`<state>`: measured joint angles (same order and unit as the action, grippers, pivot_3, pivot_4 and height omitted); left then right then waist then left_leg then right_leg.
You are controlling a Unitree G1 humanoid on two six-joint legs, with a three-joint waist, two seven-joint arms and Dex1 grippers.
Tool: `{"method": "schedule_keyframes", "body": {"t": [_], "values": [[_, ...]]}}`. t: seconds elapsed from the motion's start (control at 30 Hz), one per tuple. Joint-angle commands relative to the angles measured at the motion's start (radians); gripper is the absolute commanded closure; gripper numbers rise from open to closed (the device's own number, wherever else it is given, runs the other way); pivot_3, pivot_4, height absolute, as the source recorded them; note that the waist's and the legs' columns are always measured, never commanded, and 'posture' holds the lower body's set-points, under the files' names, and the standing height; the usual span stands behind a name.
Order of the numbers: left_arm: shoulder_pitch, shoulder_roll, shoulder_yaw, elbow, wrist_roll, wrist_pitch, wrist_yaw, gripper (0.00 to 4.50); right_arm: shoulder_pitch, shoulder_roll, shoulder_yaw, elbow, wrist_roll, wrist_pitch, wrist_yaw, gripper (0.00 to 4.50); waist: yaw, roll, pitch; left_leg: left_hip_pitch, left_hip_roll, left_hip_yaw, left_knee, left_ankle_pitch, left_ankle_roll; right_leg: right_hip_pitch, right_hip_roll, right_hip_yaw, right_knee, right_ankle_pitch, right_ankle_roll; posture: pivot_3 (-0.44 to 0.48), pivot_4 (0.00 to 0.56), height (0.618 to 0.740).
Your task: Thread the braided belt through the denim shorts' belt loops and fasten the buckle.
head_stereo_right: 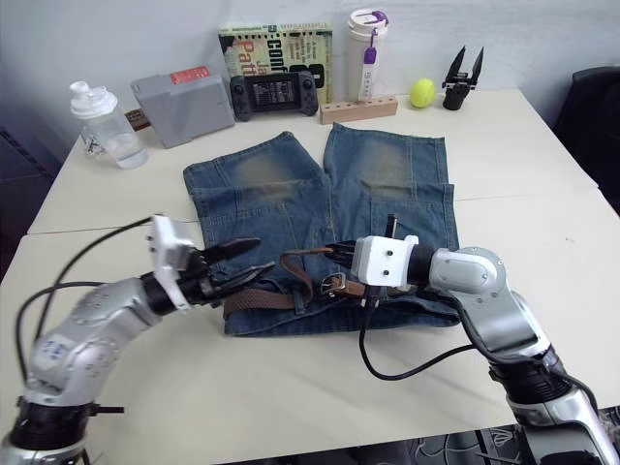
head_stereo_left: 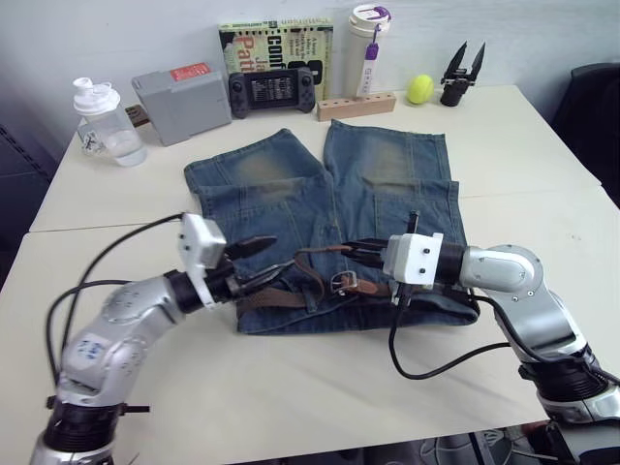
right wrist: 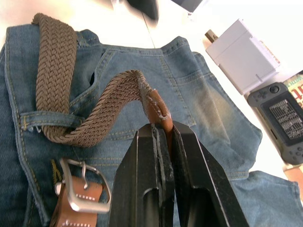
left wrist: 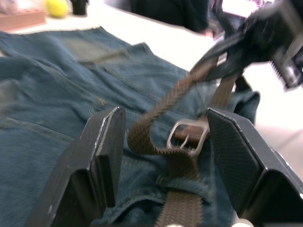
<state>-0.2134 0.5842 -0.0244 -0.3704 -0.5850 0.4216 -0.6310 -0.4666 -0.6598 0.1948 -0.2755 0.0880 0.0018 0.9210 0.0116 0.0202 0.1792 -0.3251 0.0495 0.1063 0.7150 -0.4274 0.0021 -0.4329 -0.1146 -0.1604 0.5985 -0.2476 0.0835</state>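
The denim shorts (head_stereo_left: pixel 387 184) lie flat on the table with the waistband nearest me. The braided belt (head_stereo_left: pixel 266 295) runs along the waistband, passes under a belt loop (right wrist: pixel 42 120) and arches up to its leather tip. My right gripper (right wrist: pixel 161 130) is shut on that tip, just above the shorts. The silver buckle (head_stereo_left: pixel 344 282) lies on the waistband below the right gripper. My left gripper (head_stereo_left: pixel 276 254) is open over the waistband's left part. In the left wrist view the buckle (left wrist: pixel 189 137) sits between its fingers (left wrist: pixel 102 156).
Along the table's far edge stand a water bottle (head_stereo_left: pixel 107 121), a grey box (head_stereo_left: pixel 179 97), a game console (head_stereo_left: pixel 271 89), a book (head_stereo_left: pixel 276 44), a tumbler (head_stereo_left: pixel 368 48), a wooden block (head_stereo_left: pixel 356 105), a yellow ball (head_stereo_left: pixel 419 89) and a black tool (head_stereo_left: pixel 462 73).
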Motion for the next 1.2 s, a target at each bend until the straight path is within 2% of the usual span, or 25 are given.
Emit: {"method": "schedule_keyframes", "body": {"t": [0.03,0.3,0.4,0.57,0.83,0.9,0.93,0.97,1.03,1.2], "values": [[-0.036,-0.028,-0.038,0.075,0.127,-0.148,-0.040,1.48,-0.022,0.008,0.000,-0.021,0.002,-0.018,0.007,4.50,-0.005,0.000,0.000,-0.001,0.000,0.000,0.000,0.000,0.000,-0.001,0.000,0.000,0.000,0.000,0.000,0.000,0.150,0.720],[-0.085,-0.098,-0.036,0.183,0.205,-0.242,-0.063,1.48,-0.018,0.013,-0.002,-0.034,0.000,-0.008,0.012,4.50,-0.010,-0.001,0.001,-0.001,0.000,0.000,0.001,0.000,0.000,-0.001,0.000,0.000,0.000,0.000,0.001,0.000,0.150,0.720],[-0.083,-0.119,-0.037,0.190,0.219,-0.260,-0.067,2.22,-0.014,0.013,-0.006,-0.041,0.005,0.006,0.010,4.50,-0.011,-0.002,0.001,-0.002,0.000,0.000,0.001,0.000,0.000,-0.001,-0.001,0.000,0.000,0.001,0.001,0.000,0.150,0.720],[-0.075,-0.139,-0.034,0.185,0.229,-0.267,-0.074,4.38,-0.007,0.011,-0.010,-0.049,0.012,0.029,0.009,4.50,-0.011,-0.002,0.001,-0.002,0.000,-0.001,0.001,0.000,0.000,-0.001,-0.001,-0.001,0.000,0.001,0.001,0.000,0.150,0.720],[-0.055,-0.151,-0.034,0.177,0.248,-0.271,-0.081,4.45,-0.014,0.015,-0.026,-0.042,0.035,0.114,-0.001,4.50,-0.010,-0.002,0.001,-0.002,0.000,-0.001,0.001,0.000,0.000,-0.001,-0.001,-0.001,0.000,0.001,0.001,0.000,0.150,0.720],[-0.053,-0.154,-0.032,0.175,0.249,-0.271,-0.081,4.50,-0.022,0.027,-0.038,-0.038,0.035,0.137,-0.030,3.64,-0.010,-0.002,0.001,-0.002,0.000,-0.001,0.001,0.000,0.000,-0.001,-0.001,-0.001,0.001,0.001,0.001,0.000,0.150,0.720],[-0.052,-0.156,-0.031,0.173,0.250,-0.269,-0.079,4.50,-0.022,0.028,-0.044,-0.039,0.049,0.168,-0.032,3.54,-0.010,-0.002,0.001,-0.002,0.000,-0.001,0.001,0.000,0.000,-0.001,-0.001,-0.001,0.001,0.001,0.001,0.000,0.150,0.720],[-0.051,-0.157,-0.031,0.171,0.251,-0.267,-0.078,4.50,-0.019,0.025,-0.049,-0.041,0.057,0.192,-0.032,2.88,-0.010,-0.002,0.001,-0.002,0.000,-0.001,0.001,0.000,0.000,-0.001,-0.001,-0.001,0.001,0.001,0.001,0.000,0.150,0.720],[-0.046,-0.159,-0.030,0.167,0.253,-0.264,-0.073,4.50,-0.009,0.015,-0.058,-0.035,0.048,0.220,-0.043,2.21,-0.010,-0.002,0.001,-0.002,0.000,-0.001,0.001,0.000,0.000,-0.001,-0.001,-0.001,0.001,0.001,0.001,0.000,0.150,0.720],[-0.039,-0.166,-0.018,0.161,0.251,-0.253,-0.052,4.50,0.121,-0.067,-0.022,-0.090,0.034,0.262,0.016,0.05,-0.001,-0.002,0.001,-0.003,0.000,-0.002,0.001,0.000,0.000,-0.001,-0.001,-0.002,0.000,0.001,0.001,0.000,0.150,0.720]]}}
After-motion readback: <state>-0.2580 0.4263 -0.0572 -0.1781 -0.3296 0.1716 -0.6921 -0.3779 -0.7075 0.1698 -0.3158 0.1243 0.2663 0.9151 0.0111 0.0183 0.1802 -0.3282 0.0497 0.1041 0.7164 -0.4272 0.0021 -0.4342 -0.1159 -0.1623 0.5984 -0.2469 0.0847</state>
